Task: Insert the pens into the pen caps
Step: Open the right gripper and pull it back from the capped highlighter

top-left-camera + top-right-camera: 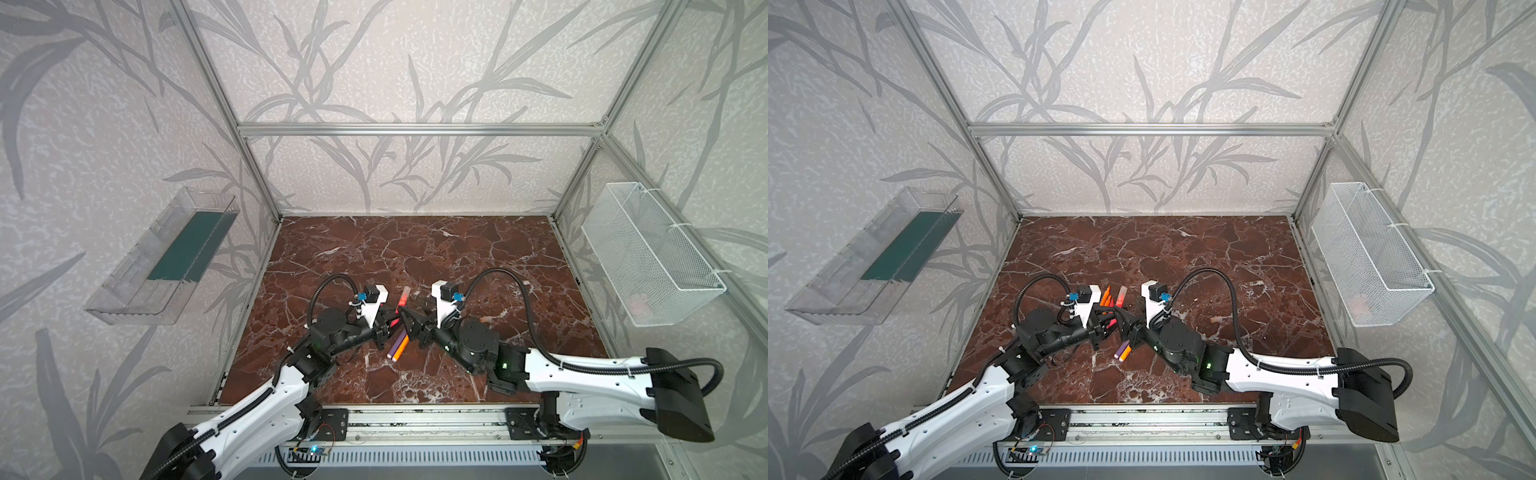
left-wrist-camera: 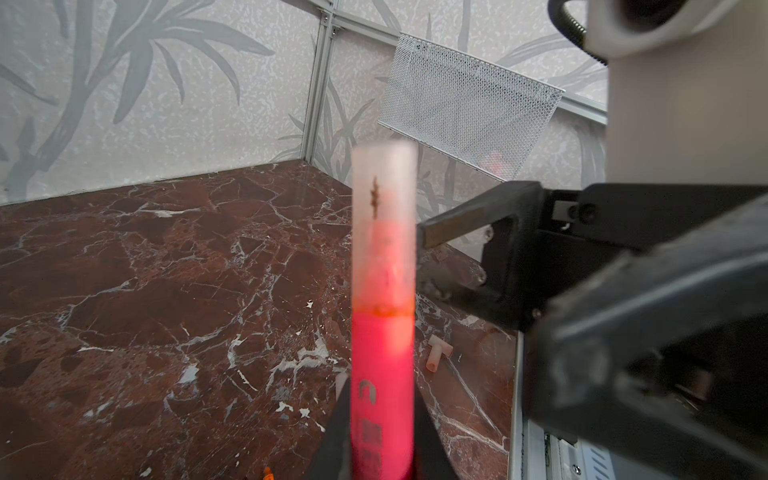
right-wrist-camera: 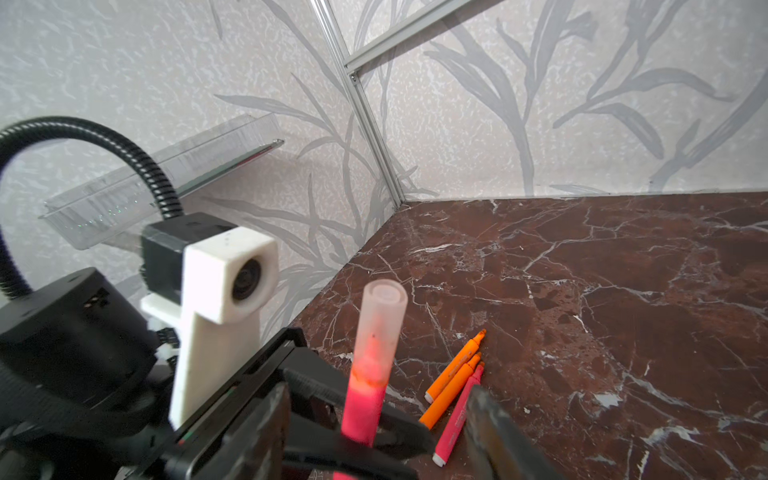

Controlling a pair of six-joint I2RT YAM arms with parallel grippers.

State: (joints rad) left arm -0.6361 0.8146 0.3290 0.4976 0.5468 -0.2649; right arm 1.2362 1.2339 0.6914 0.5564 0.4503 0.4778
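— What is the left tool (image 3: 357, 444) doing?

— I am watching it clenching the lower barrel of a pink pen (image 3: 362, 409), which is standing upright above the tabletop (image 3: 623, 291). A translucent cap (image 3: 380, 320) is sitting over the pen's upper end.

— And the right tool (image 2: 424, 259)?

— It is standing released, its jaws apart on either side of the capped pen. One finger is sitting just beside the cap; I cannot tell whether it is touching.

— Where are the other pens lying?

— Two orange pens (image 3: 453, 370) and a pink-red pen (image 3: 457, 419) are lying side by side on the tabletop, tips bare. In both top views a purple pen (image 1: 395, 347) (image 1: 1121, 351) and another orange one (image 1: 401, 348) are lying together, nearer the arm bases. A loose pale cap (image 2: 434, 357) is lying near the tabletop's edge.
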